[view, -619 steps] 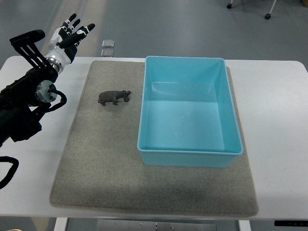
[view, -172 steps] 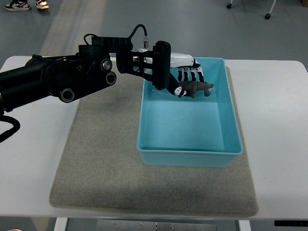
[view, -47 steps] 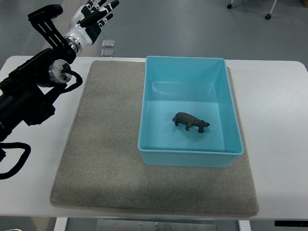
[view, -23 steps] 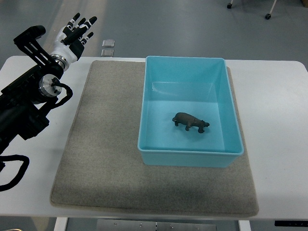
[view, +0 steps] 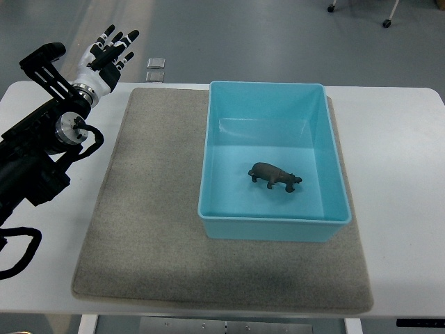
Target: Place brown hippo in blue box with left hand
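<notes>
Grey matting [view: 146, 229] covers the white table [view: 396, 174], carrying a blue box [view: 274, 223] with the brown hippo [view: 275, 175] standing inside. Off the far left corner, the left hand [view: 106, 53] hangs with fingers spread, holding and touching nothing.

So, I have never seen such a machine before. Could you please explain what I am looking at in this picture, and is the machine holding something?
There is one camera, and it looks steeply down from the robot's own side of a white table. The black machinery at the left edge is the robot's left arm; it ends in a left hand with black and white fingers, much like a human hand. The fingers are spread and hold nothing. The hand is raised near the table's far left corner. The right arm is not visible.

On the table lies a grey mat. On the mat stands an open blue box. Inside it, on the bottom, stands a small brown hippo, a toy figure. So the toy is already in the box.
</notes>
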You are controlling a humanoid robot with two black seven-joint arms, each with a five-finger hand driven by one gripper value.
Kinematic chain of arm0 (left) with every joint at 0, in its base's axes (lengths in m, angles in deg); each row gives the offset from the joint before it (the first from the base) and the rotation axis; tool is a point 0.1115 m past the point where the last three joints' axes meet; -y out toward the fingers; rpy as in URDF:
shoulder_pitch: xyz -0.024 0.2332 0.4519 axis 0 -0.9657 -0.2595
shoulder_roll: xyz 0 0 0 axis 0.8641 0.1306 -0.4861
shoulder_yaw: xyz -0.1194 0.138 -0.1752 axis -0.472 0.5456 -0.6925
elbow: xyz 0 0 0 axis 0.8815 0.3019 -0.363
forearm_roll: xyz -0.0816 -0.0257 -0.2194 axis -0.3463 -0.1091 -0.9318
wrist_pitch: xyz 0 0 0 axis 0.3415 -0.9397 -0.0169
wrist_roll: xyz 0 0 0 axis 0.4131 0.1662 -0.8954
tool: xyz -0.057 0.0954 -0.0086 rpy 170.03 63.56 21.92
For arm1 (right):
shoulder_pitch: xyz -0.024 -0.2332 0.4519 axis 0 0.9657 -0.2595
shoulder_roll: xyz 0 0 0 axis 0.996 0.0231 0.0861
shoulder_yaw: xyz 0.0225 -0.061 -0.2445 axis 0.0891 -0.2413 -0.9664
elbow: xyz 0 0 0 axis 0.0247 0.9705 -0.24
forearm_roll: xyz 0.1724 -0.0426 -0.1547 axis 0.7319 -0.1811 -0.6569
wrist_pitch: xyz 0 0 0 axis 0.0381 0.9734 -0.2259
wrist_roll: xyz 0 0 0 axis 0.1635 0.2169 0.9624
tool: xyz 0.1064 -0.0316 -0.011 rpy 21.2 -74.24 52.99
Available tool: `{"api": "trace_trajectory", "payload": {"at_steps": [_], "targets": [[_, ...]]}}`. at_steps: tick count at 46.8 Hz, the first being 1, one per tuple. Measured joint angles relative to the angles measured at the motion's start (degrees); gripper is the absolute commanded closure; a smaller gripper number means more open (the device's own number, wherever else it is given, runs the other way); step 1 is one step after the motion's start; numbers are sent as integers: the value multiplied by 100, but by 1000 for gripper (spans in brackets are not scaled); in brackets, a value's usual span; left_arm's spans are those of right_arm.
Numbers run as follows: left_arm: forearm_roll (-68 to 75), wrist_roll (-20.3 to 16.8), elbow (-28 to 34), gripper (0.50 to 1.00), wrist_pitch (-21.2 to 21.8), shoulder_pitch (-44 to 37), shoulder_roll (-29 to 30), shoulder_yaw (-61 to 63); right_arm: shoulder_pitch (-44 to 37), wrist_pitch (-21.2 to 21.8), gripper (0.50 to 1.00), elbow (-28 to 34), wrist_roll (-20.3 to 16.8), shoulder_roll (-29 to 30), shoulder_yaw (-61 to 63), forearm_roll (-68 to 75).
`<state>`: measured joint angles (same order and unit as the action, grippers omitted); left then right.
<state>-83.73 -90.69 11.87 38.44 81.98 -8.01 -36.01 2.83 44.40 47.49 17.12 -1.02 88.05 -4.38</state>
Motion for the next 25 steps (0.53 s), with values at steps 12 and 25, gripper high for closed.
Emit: {"api": "trace_trajectory", "payload": {"at_steps": [12,25], "targets": [[0,2,-18,501,-10,0,-8,0,0,0,564,1,0,0,0,0],[6,1,-19,501,-10,-5,7,7,0,24,564,79,-33,0,6,-10]]}}
